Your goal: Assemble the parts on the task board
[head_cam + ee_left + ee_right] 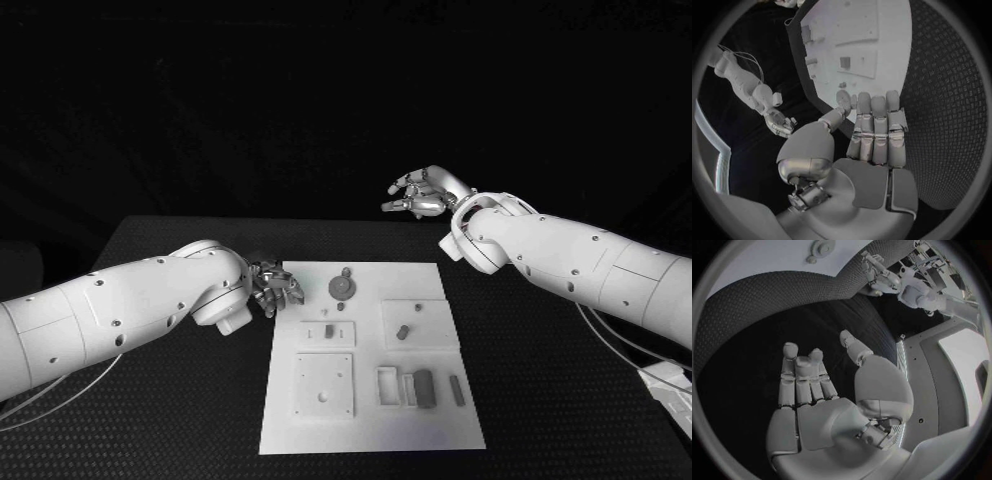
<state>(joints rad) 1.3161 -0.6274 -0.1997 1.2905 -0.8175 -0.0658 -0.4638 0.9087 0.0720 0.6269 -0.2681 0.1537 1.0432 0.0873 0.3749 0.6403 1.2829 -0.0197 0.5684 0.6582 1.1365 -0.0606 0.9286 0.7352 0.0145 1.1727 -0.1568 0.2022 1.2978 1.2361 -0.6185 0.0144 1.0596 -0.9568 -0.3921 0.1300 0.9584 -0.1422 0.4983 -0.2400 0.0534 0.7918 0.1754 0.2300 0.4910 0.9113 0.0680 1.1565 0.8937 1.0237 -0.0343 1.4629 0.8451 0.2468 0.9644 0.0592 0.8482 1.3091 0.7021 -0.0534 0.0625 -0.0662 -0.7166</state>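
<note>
One board, two robot hands, several small parts.
One white task board [368, 400] lay on one black surface [577, 380]; at least six grey parts [423, 386] sat on that board, and two robot hands, left [271, 286] and right [418, 193], were present.

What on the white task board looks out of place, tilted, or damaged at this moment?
Nothing stands out. The task board lies flat on the table, and its grey parts rest on it in order. Neither the left robot hand nor the right robot hand holds anything.
</note>
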